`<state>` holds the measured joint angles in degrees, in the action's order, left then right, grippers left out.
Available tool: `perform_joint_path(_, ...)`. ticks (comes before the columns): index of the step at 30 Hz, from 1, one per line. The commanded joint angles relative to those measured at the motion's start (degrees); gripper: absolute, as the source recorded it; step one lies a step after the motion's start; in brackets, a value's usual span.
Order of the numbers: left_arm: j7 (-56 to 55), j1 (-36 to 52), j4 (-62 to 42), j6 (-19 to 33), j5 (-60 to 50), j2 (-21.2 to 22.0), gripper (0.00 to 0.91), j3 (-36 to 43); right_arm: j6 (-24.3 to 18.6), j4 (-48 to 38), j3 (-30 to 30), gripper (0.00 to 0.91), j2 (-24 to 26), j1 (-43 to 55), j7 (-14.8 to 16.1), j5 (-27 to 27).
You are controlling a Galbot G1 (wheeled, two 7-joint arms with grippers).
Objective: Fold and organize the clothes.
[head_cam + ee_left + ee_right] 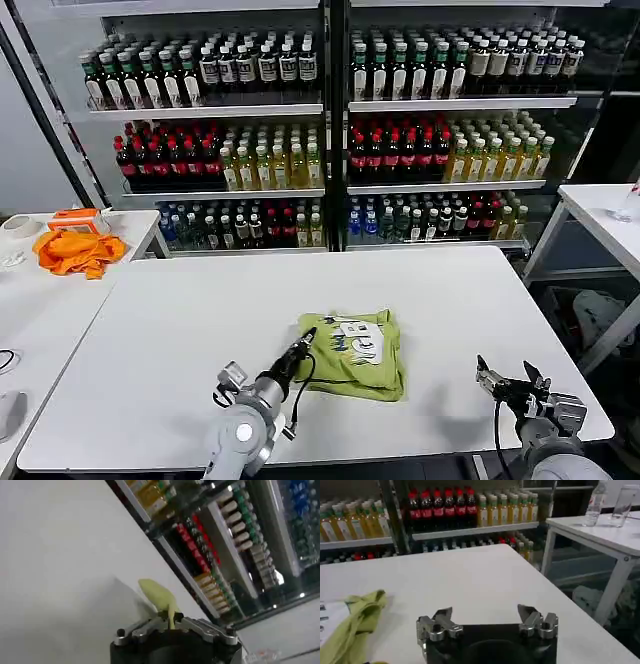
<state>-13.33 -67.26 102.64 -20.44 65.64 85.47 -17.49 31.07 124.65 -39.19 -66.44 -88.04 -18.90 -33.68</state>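
At centre frame, the left gripper pinched the lime yellow-green cotton T-shirt on the white bench, already folded; the right gripper waited wide-jawed, lower right.

- Head view: high above the near edge of the white surface, facing forward and down toward the bottle shelves behind it.
- Left wrist view: low, close over the surface, angled toward those shelves.
- Right wrist view: low behind the right claw, facing the shelves; all three share surface and shelves.
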Motion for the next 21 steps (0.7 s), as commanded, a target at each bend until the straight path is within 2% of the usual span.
perform_joint_path(1, 0.0, -0.9, 4.4, -0.6, 7.9, -3.8, 0.091, -11.3, 0.0, -0.3, 0.2, 0.907, -0.1, 0.8, 0.0, -0.2)
perform_joint_path(5, -1.0, -1.6, 7.3, -2.1, 10.4, -10.8, 0.081, -20.1, 0.0, -0.7, 0.7, 0.907, -0.3, 1.9, 0.0, -0.5)
perform_joint_path(9, -2.2, -1.3, 9.4, -3.2, 12.7, -21.8, 0.081, -29.9, 0.0, -1.2, 1.3, 0.907, -0.5, 3.5, 0.1, -0.7)
perform_joint_path(12, -2.9, -0.5, 12.1, -4.6, 11.7, -28.8, 0.081, -32.8, -0.1, -1.8, 2.1, 0.907, -0.6, 4.3, 0.1, -0.7)
perform_joint_path(14, -3.8, -0.3, 14.7, -5.7, 9.2, -30.8, 0.081, -31.5, -0.1, -2.0, 2.4, 0.907, -0.7, 4.7, 0.0, -0.7)
perform_joint_path(16, -4.0, -1.1, 18.0, -5.9, 4.1, -30.9, 0.081, -26.2, -0.1, -2.1, 2.6, 0.907, -0.8, 5.0, 0.0, -0.6)
perform_joint_path(17, -3.8, -2.0, 18.9, -5.8, 2.3, -30.2, 0.081, -23.2, -0.1, -2.1, 2.6, 0.907, -0.9, 5.0, 0.1, -0.6)
perform_joint_path(18, -3.3, -3.2, 19.2, -5.8, -4.7, -29.0, 0.081, -20.3, -0.1, -2.0, 2.5, 0.907, -1.0, 5.0, 0.1, -0.6)
perform_joint_path(21, -3.9, -4.1, 16.6, -5.6, -17.8, -23.7, 0.081, -6.8, -0.1, -1.9, 1.8, 0.907, -0.9, 4.5, 0.2, -0.7)
